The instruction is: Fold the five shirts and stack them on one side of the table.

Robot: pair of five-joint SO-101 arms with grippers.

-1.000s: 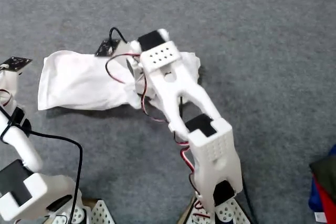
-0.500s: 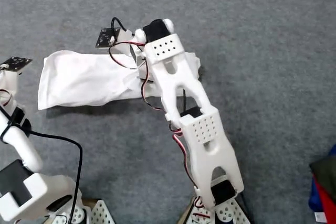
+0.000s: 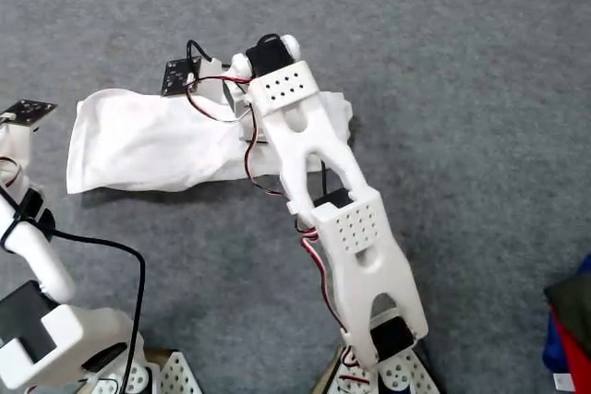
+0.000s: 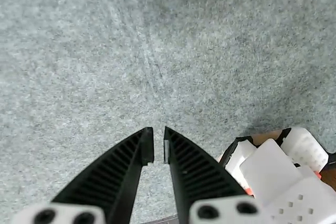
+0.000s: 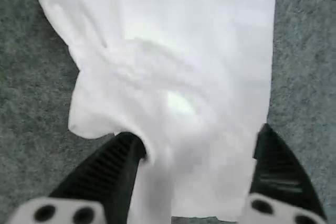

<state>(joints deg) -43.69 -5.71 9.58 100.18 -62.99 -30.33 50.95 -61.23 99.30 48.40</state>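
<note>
the right arm (image 3: 314, 149) is stretching farther across the shirt (image 3: 148, 140), its claw (image 5: 197, 136) gaping wide, needing next to pinch an edge for folding.

The shirt (image 5: 173, 51) is plain white all over. My right end effector (image 5: 197, 140) and my left end effector (image 4: 158, 145) have black ribbed fingers (image 4: 121, 171) on white bodies. The tabletop (image 3: 462, 89) is mottled grey — the clothes pile (image 3: 571, 320) is red, blue and dark.
</note>
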